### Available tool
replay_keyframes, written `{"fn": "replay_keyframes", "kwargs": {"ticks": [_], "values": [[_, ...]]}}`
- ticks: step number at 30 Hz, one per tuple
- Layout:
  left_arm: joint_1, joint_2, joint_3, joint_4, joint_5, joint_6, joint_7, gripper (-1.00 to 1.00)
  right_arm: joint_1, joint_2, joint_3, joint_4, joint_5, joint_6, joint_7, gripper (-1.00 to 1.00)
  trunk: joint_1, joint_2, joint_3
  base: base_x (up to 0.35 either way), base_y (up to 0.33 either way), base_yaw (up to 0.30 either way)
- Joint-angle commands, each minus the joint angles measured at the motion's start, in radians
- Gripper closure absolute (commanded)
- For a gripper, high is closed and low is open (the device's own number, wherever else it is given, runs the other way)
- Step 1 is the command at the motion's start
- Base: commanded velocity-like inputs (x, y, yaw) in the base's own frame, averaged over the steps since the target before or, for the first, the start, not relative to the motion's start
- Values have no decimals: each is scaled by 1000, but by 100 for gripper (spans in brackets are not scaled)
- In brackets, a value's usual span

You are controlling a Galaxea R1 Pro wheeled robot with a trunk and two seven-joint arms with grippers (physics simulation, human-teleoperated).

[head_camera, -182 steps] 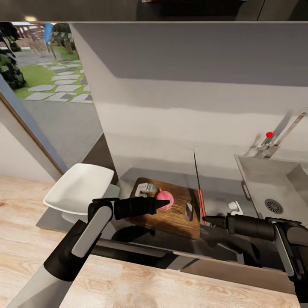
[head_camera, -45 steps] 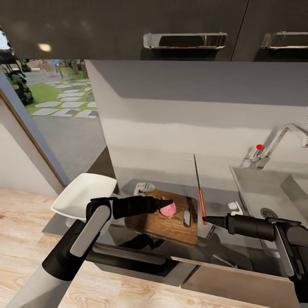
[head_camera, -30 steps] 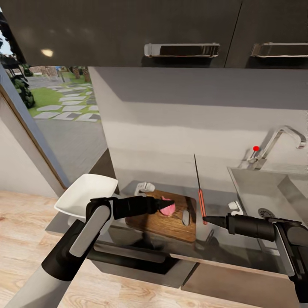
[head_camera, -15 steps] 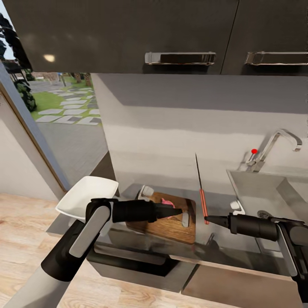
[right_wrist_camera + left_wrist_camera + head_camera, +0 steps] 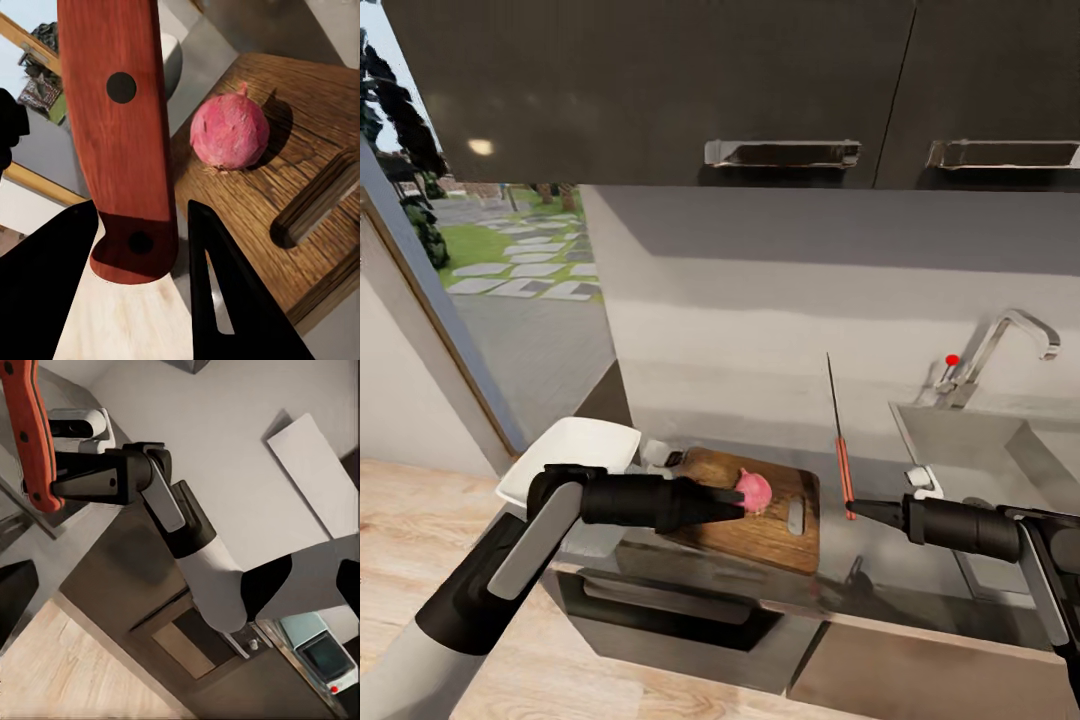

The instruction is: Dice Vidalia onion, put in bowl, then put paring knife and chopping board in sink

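Meanwhile, the right gripper (image 5: pixel 852 507) is clamping the red-handled paring knife (image 5: pixel 840 450) upright, awaiting the pinkish whole onion (image 5: pixel 753 489) on the brown wooden board (image 5: pixel 760 520) at lower centre.

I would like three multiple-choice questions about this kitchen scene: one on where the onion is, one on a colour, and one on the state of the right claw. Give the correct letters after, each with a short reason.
1. Where is the Vidalia onion?
A. In the sink
B. On the chopping board
C. In the bowl

2. What colour is the paring knife's handle?
A. Red-orange
B. Blue
C. White

3. What is the state of the right claw?
A. Open and empty
B. Shut on the onion
C. Shut on the paring knife

Answers:
1. B: the whole onion rests on the chopping board, apart from the sink and the bowl.
2. A: the paring knife shows a red-orange handle in the right wrist view.
3. C: the handle sits between the right claw's fingers, the blade pointing up.
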Motion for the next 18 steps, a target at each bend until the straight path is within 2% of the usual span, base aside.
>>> {"fn": "replay_keyframes", "kwargs": {"ticks": [1,4,9,15,18], "values": [[-1,12,4,0,2,4,-12,-100,-1,-1,-5,0,-2,6,2,100,0,-1,1,0,166,0],[-1,30,33,0,4,4,-31,-100,-1,-2,-16,0,-2,6,2,100,0,-1,5,0,237,0],[-1,33,42,0,4,13,-34,-100,-1,-2,-20,0,-3,6,2,100,0,-1,14,0,302,0],[-1,26,41,0,3,24,-35,-100,-1,-1,-25,7,-5,4,0,100,0,-1,16,0,306,0],[-1,9,24,17,10,7,-28,-100,17,9,-8,11,13,-15,-18,100,0,-1,16,0,0,0]]}}
